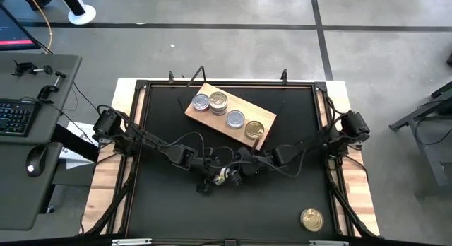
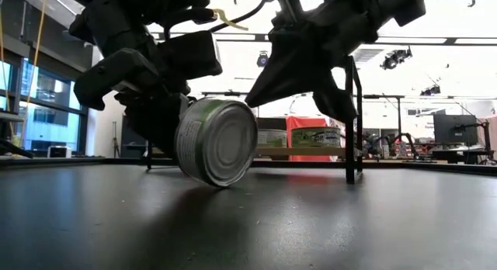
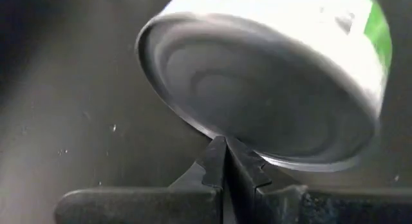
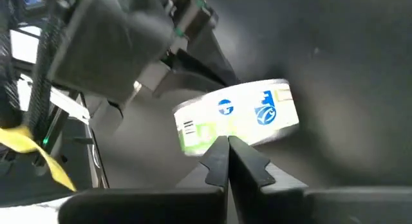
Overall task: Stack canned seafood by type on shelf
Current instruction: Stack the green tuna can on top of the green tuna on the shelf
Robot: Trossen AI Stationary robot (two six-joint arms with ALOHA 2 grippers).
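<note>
**Both grippers meet at a tilted tin on the tabletop**

The left gripper (image 1: 212,181) and the right gripper (image 1: 240,172) come together at mid-table, just in front of the shelf (image 1: 263,114); in each wrist view that arm's own fingertips (image 3: 222,161) are pressed tip to tip with nothing between them, so both are closed and empty; the right fingertips (image 4: 226,158) sit just short of the tin's labelled side.

The tin (image 2: 216,140) between the two grippers is tipped up on its edge, its silver face turned toward the low camera and its lower rim touching the black tabletop (image 1: 176,211); the left arm's dark body is right against its back, while the right gripper stands beside it; its label shows green, white and blue marks.

Beyond them the shelf lies at a slant near the far side of the table; five tins rest on it in a row: a silver-lidded tin (image 1: 200,102), a stack of two (image 1: 219,101) touching it, another silver one (image 1: 235,119) a little apart, and a gold-lidded tin (image 1: 255,129) near the shelf's right end.

A second gold-lidded tin (image 1: 311,219) sits alone, well apart, at the near right corner of the table.
</note>
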